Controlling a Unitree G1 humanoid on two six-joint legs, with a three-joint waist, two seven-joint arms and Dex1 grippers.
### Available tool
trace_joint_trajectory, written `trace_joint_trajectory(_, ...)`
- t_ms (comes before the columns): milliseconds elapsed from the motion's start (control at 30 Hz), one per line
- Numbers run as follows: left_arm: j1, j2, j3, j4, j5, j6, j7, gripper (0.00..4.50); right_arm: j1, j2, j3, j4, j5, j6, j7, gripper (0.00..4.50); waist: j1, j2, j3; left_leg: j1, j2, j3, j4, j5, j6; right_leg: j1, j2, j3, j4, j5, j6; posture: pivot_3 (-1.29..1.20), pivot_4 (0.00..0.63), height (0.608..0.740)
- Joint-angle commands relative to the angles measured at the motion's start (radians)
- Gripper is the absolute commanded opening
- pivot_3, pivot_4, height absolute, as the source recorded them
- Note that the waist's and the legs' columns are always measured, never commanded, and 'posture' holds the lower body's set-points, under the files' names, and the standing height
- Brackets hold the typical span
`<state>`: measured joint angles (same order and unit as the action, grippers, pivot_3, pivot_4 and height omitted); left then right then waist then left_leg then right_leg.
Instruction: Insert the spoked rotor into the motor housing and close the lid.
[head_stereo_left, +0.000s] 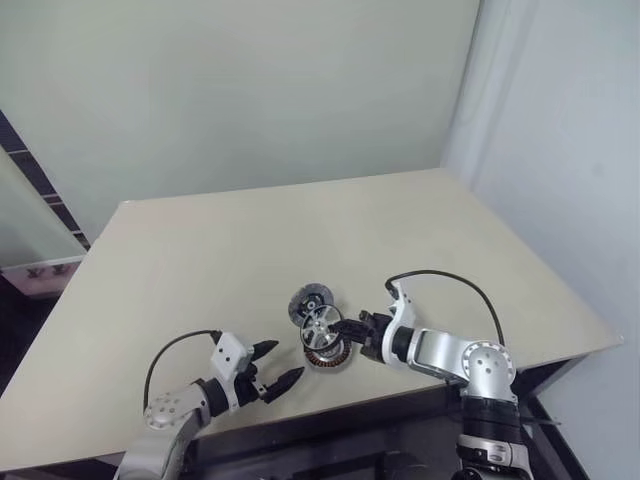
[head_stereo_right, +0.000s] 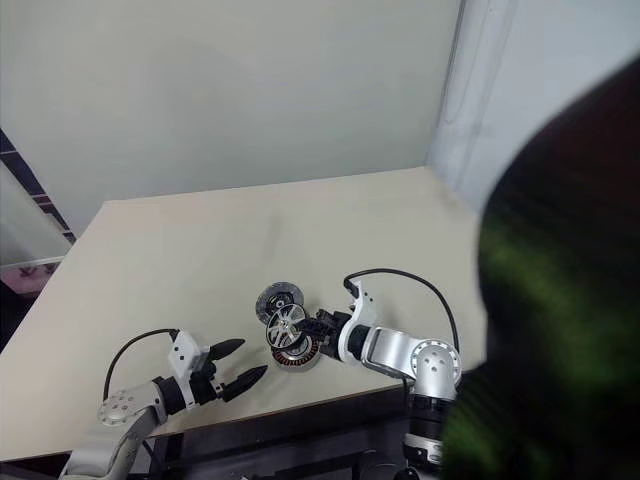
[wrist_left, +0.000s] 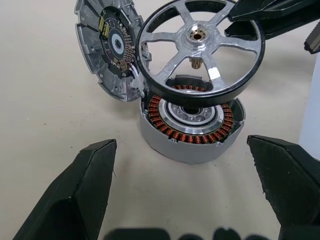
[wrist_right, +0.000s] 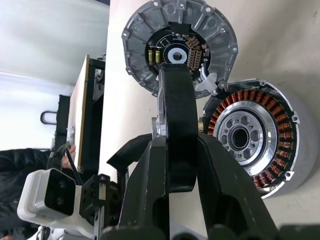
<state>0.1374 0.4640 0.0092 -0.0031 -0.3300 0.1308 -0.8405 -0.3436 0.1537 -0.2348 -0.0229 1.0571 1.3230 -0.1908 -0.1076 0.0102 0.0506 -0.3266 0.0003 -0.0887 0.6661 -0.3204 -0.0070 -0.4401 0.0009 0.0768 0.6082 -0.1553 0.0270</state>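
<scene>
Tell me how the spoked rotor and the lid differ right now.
The spoked rotor is an open wheel with bare gaps between spokes; the lid is a ribbed disc carrying a circuit board. The rotor is pinched by its rim in the right gripper above the motor housing; the lid is ungripped, tilted beside the housing. Both are round and of similar width.

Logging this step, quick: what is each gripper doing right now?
Left gripper: open, holding nothing.
Right gripper: shut on the spoked rotor, held above the motor housing.

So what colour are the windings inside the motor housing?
Copper-orange windings, clearest in the left wrist view.
</scene>
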Motion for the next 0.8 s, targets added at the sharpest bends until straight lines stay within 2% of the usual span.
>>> trace_joint_trajectory(33, -0.016, 0.003, -0.001, -0.038, -0.002, -0.007, -0.004, 4.50, 0.065, 0.112, 0.058, -0.010, 0.004, -0.024, 0.018, 0.42, 0.000, 0.000, 0.000, 0.000, 0.000, 0.000, 0.000, 0.000, 0.000, 0.000, 0.000, 0.000, 0.000, 0.000, 0.000, 0.00, 0.000, 0.740)
trace_joint_trajectory(800, -0.018, 0.000, -0.003, -0.028, 0.000, -0.014, -0.011, 4.50, 0.093, 0.061, 0.097, 0.040, -0.070, -0.074, 0.041, 0.42, 0.000, 0.000, 0.000, 0.000, 0.000, 0.000, 0.000, 0.000, 0.000, 0.000, 0.000, 0.000, 0.000, 0.000, 0.000, 0.00, 0.000, 0.740)
